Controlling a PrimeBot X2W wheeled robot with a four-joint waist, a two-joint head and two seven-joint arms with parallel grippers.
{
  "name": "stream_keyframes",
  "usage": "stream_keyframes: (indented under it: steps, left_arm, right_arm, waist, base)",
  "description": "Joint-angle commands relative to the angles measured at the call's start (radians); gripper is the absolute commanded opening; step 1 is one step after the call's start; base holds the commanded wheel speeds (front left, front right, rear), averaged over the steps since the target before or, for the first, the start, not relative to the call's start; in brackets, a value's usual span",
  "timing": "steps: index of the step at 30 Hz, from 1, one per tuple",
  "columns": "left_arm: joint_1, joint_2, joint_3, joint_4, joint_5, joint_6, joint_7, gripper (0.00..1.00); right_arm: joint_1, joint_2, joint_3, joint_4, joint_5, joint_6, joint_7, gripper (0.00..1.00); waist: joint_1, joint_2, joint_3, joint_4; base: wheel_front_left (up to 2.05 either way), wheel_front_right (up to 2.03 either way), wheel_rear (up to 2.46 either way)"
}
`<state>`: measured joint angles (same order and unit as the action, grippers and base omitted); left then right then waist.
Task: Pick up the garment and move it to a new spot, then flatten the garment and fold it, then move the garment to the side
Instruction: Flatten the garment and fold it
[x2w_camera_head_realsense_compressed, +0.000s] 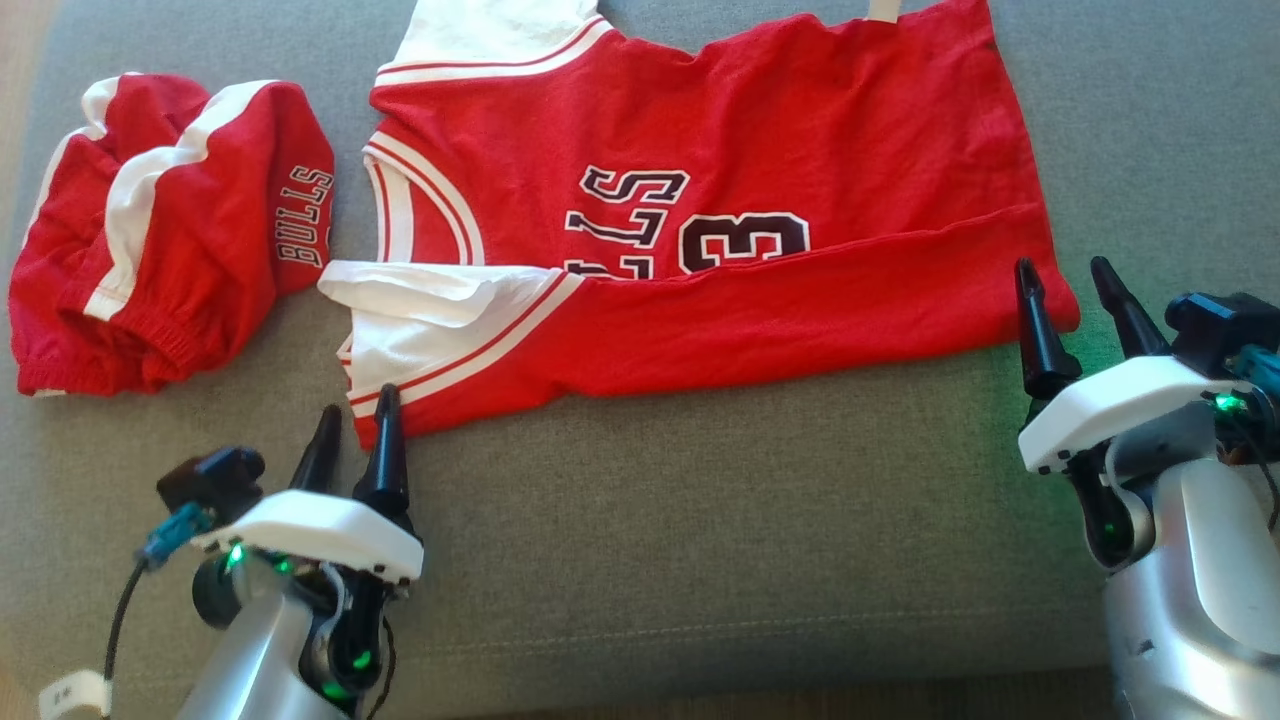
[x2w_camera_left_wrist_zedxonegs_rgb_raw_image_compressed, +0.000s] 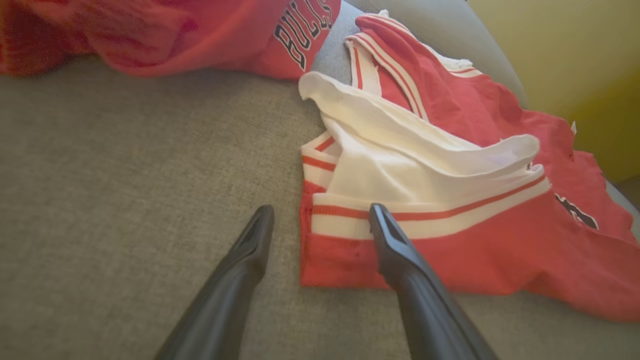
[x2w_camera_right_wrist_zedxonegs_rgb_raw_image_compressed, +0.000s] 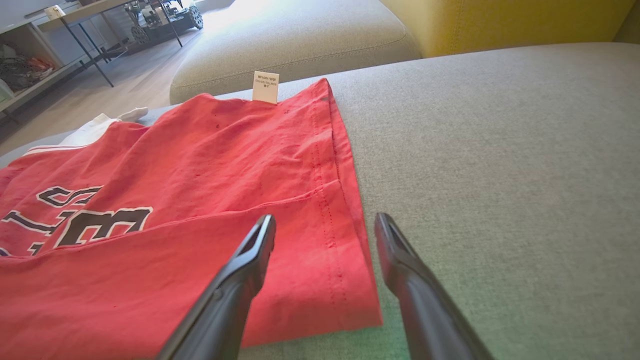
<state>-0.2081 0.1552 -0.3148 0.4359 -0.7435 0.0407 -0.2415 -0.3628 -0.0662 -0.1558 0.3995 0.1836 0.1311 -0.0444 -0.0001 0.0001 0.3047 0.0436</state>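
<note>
Now the jersey (x2w_camera_head_realsense_compressed: 700, 250) is laid lengthwise left-to-right on the sofa cushion (x2w_camera_head_realsense_compressed: 700, 550), its near folded edge flanked by the left pincer (x2w_camera_head_realsense_compressed: 358, 405) and right pincer (x2w_camera_head_realsense_compressed: 1062, 265) at matching corners, both spread wide, empty.

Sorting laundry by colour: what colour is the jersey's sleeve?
The sleeve is white with a red stripe; clearest in the left wrist view.

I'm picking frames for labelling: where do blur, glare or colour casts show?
Head view: sharp, with a green glow on the couch beside the right gripper. Left wrist view: the shorts at the top are blurred, the jersey clear. Right wrist view: sunlight washes out the far cushion.
</note>
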Motion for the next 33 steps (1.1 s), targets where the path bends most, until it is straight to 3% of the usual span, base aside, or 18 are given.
stream_keyframes:
  steps: [1, 4, 5, 7, 8, 17, 19, 20, 27, 33]
  left_arm:
    - [-0.032, 0.023, 0.022, -0.003, 0.01, 0.008, 0.009, 1.0]
    - [-0.049, 0.025, 0.0, 0.047, 0.026, 0.017, 0.033, 1.0]
    - [-0.052, 0.023, -0.004, 0.058, 0.027, 0.015, 0.038, 0.9]
    - [-0.055, 0.019, -0.019, 0.072, 0.033, 0.012, 0.046, 0.27]
    - [-0.054, 0.017, -0.025, 0.075, 0.035, 0.01, 0.047, 0.0]
    - [-0.009, 0.012, -0.05, 0.043, 0.053, 0.009, 0.024, 0.0]
    - [-0.001, 0.015, -0.047, 0.031, 0.052, 0.005, 0.017, 0.0]
    - [0.002, 0.018, -0.047, 0.026, 0.054, 0.003, 0.015, 0.0]
    - [0.023, 0.045, -0.041, -0.023, 0.057, -0.005, 0.008, 0.0]
    - [0.07, 0.076, -0.056, -0.074, 0.06, 0.001, 0.041, 0.0]
  right_arm:
    - [-0.007, 0.006, 0.022, -0.038, 0.0, 0.0, 0.003, 1.0]
    - [-0.012, 0.009, 0.02, -0.039, -0.012, 0.0, 0.023, 1.0]
    - [-0.014, 0.01, 0.016, -0.033, -0.016, 0.0, 0.033, 1.0]
    - [-0.017, 0.011, 0.003, -0.015, -0.018, 0.0, 0.06, 1.0]
    - [-0.017, 0.012, -0.009, -0.002, -0.02, 0.0, 0.076, 1.0]
    - [-0.041, 0.016, -0.045, 0.152, -0.028, 0.0, 0.145, 1.0]
    - [-0.047, 0.016, -0.043, 0.183, -0.021, 0.0, 0.151, 0.07]
    - [-0.049, 0.016, -0.04, 0.191, -0.016, 0.0, 0.148, 0.0]
    - [-0.027, 0.0, -0.041, 0.162, 0.012, 0.0, 0.116, 0.0]
    - [0.077, -0.034, -0.031, 0.042, 0.076, 0.0, 0.146, 0.0]
  waist:
    - [0.0001, -0.0001, 0.003, -0.002]
    - [0.0001, -0.0001, 0.008, -0.004]
    - [0.0001, -0.0001, 0.009, -0.004]
    - [0.0001, -0.0001, 0.007, -0.002]
    - [0.0001, -0.0001, 0.004, 0.0]
    - [0.0001, -0.0001, -0.049, 0.024]
    - [0.0001, -0.0001, -0.062, 0.026]
    - [0.0001, -0.0001, -0.066, 0.026]
    - [0.0001, -0.0001, -0.095, 0.008]
    - [0.0001, -0.0001, -0.119, -0.003]
  base:
    - [0.0, 0.0, 0.0]
    - [0.0, 0.0, 0.0]
    - [0.0, 0.0, 0.0]
    - [0.0, 0.0, 0.0]
    - [0.0, 0.0, 0.0]
    - [0.0, 0.0, 0.0]
    - [0.0, 0.0, 0.0]
    - [0.0, 0.0, 0.0]
    - [0.0, 0.0, 0.0]
    - [0.0, 0.0, 0.0]
